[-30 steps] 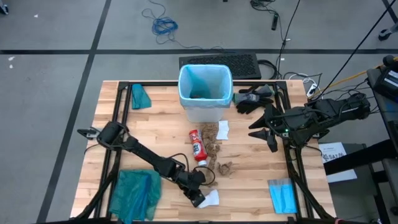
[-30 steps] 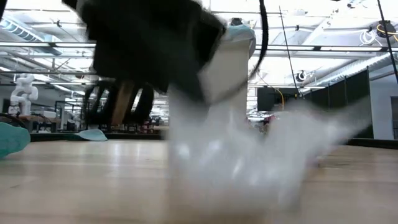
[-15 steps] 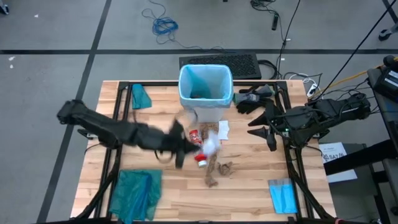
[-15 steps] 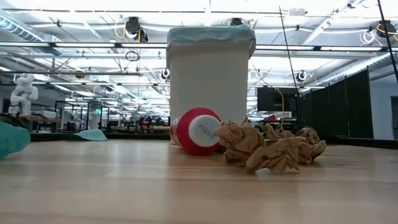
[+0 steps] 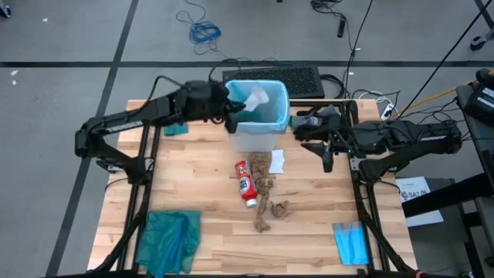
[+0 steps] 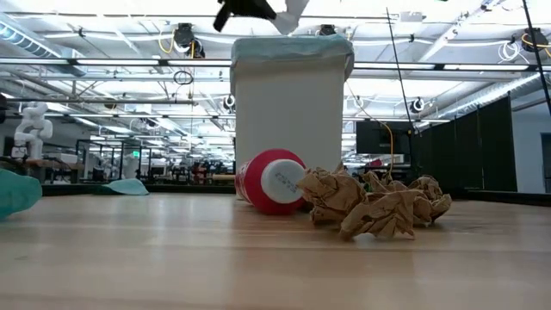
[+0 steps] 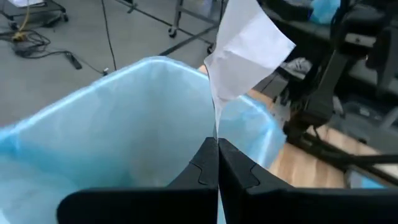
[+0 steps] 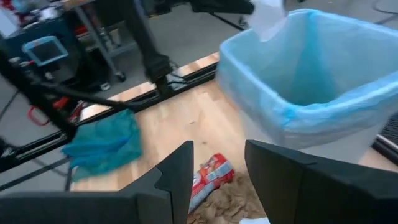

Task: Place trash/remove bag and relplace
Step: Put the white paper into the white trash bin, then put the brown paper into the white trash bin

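White scrap (image 7: 245, 50) pinched in left gripper (image 7: 217, 144) over bag-lined bin (image 5: 255, 127); right gripper (image 8: 217, 165) spread, empty.

Evenly and brightly lit from overhead throughout; in the low view, rows of ceiling strip lights (image 6: 103, 34) glare white and wash out the upper room. Only soft, short shadows under the crumpled brown paper scraps (image 6: 379, 207) and the red-and-white small bottle (image 6: 271, 181), both sharp there, while the nearest stretch of the pale wooden slatted tabletop (image 6: 172, 275) goes soft. Motion blur on the thin white paper scrap (image 7: 245, 46) and on the translucent light-blue plastic bin liner (image 7: 118, 124) in the left wrist view. Softly blurred too in the right wrist view, most at the edges.
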Action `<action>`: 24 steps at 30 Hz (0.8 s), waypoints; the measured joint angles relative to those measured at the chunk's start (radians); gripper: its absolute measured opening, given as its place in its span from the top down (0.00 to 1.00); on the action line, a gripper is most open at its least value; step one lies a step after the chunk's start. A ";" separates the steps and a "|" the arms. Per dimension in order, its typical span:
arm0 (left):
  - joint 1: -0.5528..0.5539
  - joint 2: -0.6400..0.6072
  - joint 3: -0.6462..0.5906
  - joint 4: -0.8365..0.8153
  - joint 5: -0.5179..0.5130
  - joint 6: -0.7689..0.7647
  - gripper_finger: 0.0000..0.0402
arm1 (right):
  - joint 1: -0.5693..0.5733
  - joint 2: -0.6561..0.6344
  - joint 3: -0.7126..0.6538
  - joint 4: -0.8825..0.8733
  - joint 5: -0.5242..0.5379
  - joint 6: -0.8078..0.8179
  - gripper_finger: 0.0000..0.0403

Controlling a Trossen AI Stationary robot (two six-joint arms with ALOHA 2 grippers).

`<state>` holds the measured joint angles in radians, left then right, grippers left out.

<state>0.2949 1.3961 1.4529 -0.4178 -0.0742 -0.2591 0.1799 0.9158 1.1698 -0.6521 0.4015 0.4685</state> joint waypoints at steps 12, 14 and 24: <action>0.113 0.043 0.030 -0.142 0.163 0.172 0.75 | -0.049 0.117 0.000 -0.023 -0.056 -0.020 0.66; 0.118 0.027 0.030 -0.145 0.188 0.166 0.70 | -0.049 0.149 0.000 -0.047 -0.142 -0.007 0.66; 0.048 -0.120 0.031 -0.235 0.361 0.107 0.65 | 0.056 0.312 -0.005 -0.226 -0.326 0.039 0.66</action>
<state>0.3429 1.2757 1.4837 -0.6525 0.2867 -0.1520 0.2354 1.2277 1.1653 -0.8778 0.0757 0.5070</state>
